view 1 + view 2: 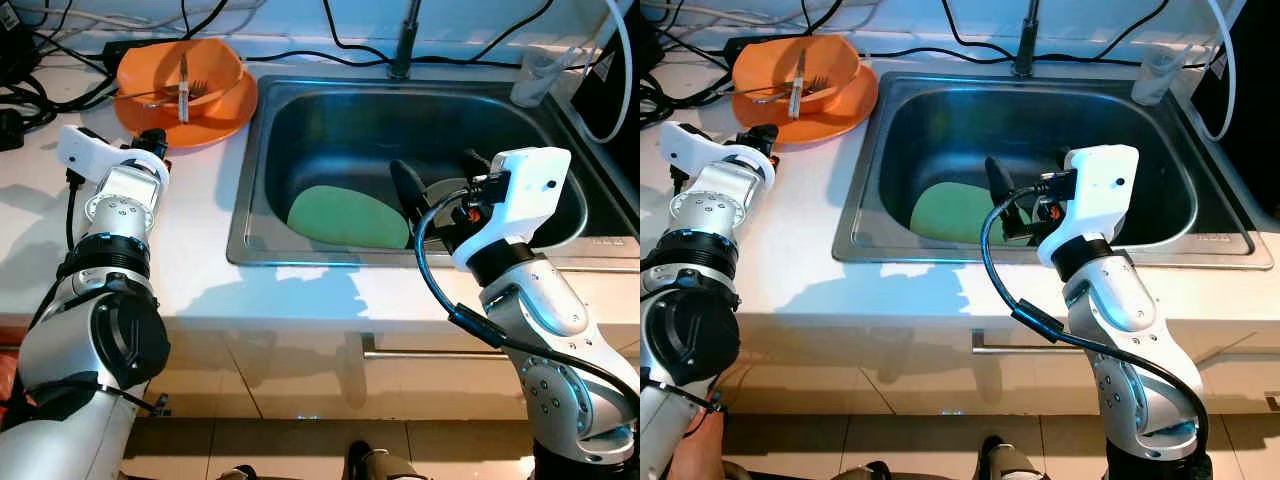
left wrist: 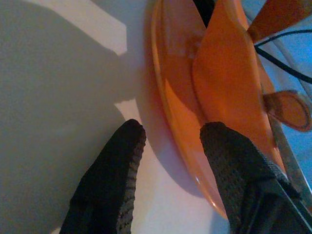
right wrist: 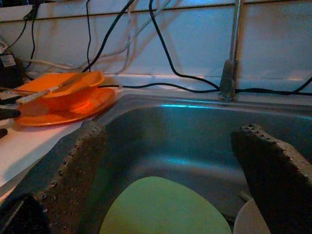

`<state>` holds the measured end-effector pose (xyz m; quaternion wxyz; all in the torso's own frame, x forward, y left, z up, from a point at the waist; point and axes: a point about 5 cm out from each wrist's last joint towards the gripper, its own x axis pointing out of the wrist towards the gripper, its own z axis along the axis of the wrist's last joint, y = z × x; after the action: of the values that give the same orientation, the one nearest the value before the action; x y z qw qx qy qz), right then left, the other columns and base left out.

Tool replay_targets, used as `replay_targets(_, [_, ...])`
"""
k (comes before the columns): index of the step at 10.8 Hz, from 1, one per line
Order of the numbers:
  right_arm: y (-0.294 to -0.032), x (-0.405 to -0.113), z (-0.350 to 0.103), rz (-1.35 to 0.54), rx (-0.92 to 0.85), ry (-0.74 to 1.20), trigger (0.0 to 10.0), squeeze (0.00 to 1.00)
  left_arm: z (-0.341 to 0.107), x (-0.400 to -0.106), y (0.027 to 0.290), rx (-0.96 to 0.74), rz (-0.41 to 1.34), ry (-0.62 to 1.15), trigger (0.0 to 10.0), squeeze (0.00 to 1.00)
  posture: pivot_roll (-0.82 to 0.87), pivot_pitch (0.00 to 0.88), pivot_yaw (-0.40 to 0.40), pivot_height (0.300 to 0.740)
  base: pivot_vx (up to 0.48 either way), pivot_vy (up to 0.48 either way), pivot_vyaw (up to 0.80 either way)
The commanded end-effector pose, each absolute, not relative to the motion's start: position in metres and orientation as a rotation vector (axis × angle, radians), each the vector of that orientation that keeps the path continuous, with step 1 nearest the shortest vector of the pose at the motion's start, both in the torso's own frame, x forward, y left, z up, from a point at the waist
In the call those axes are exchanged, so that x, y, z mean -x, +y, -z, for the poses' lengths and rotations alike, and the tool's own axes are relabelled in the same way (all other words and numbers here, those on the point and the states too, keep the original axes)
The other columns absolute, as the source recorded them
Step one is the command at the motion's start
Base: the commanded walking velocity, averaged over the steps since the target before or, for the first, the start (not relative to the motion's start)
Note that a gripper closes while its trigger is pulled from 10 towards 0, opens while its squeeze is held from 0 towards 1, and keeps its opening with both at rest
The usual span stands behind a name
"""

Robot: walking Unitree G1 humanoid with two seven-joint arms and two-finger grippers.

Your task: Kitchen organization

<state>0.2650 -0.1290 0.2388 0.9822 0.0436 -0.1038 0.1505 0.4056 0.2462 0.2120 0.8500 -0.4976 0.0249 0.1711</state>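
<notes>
An orange plate (image 1: pixel 228 112) sits on the white counter left of the sink, with an orange bowl (image 1: pixel 165 68) and a fork (image 1: pixel 183 88) on it. My left gripper (image 2: pixel 173 134) is open at the plate's near rim, one finger (image 2: pixel 114 170) on the counter and the other finger (image 2: pixel 234 165) over the rim. A green plate (image 1: pixel 345 217) lies flat in the steel sink (image 1: pixel 240 205). My right gripper (image 1: pixel 437 170) hangs open over the sink, just above and to the right of the green plate (image 3: pixel 163 207), holding nothing.
A faucet (image 1: pixel 403 45) stands behind the sink and a clear cup (image 1: pixel 535 75) sits at the back right. Black cables (image 1: pixel 30 90) crowd the counter's back left. A pale round edge (image 3: pixel 248 219) lies beside the green plate. Bare counter stretches in front of the sink.
</notes>
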Motion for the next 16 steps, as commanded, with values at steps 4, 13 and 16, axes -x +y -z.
replay_targets(4, [-0.132, -0.262, -0.241, -0.283, -0.075, -0.213, 10.0, 0.00, -0.144, -0.390, 0.234, 1.062, -0.455, 0.308, 10.0, 0.00, -0.29, 0.198, -0.039, 0.740, 0.000, 0.000, 0.00])
replay_targets(13, [-0.138, -0.253, -0.242, -0.253, -0.058, -0.198, 10.0, 0.00, -0.160, -0.402, 0.209, 1.095, -0.290, 0.272, 0.0, 0.00, -0.35, 0.223, -0.039, 0.740, 0.000, 0.000, 0.00])
replay_targets(16, [-0.133, -0.250, -0.240, -0.297, -0.120, -0.162, 10.0, 0.00, -0.158, -0.402, 0.207, 1.088, -0.280, 0.277, 0.0, 0.00, -0.36, 0.230, -0.031, 0.740, 0.000, 0.000, 0.00])
